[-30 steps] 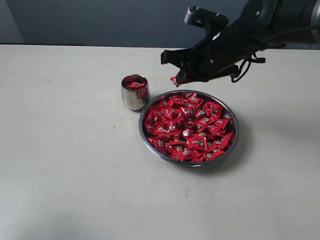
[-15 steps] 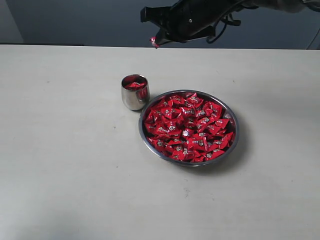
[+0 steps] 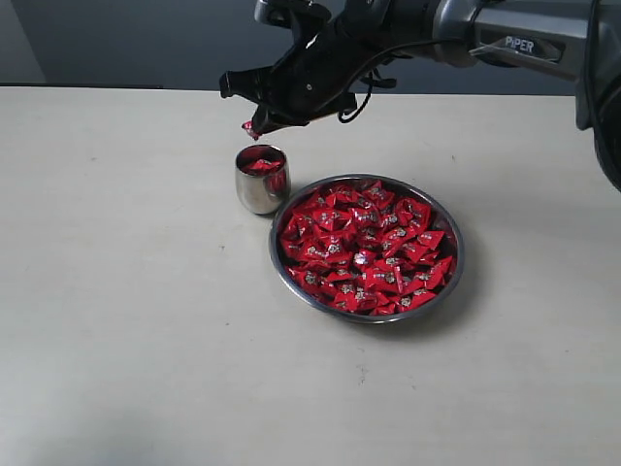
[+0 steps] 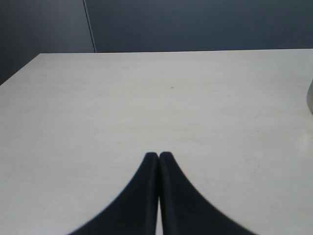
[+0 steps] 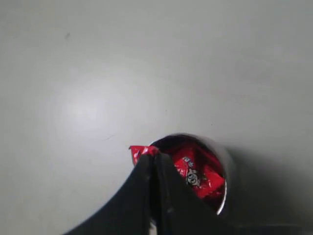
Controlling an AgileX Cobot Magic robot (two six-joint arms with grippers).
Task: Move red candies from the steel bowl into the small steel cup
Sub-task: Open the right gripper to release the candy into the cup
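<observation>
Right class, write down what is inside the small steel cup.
Red candies lie inside the small steel cup. Its bottom and their number are hidden by the top sweets and the right gripper, which pinches another candy.

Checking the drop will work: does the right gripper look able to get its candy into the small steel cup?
Probably yes. The right gripper, shut on a red candy, hangs above the rim of the small steel cup; its mouth is open, partly filled, nothing between.

surface (image 3: 136, 349): pale, matte, dark wall behind far edge | cup (image 3: 260, 196): upright, toward far edge, near middle | bowl (image 3: 461, 254): mid-surface, just beside cup on its near-right side; contact between them unclear
</observation>
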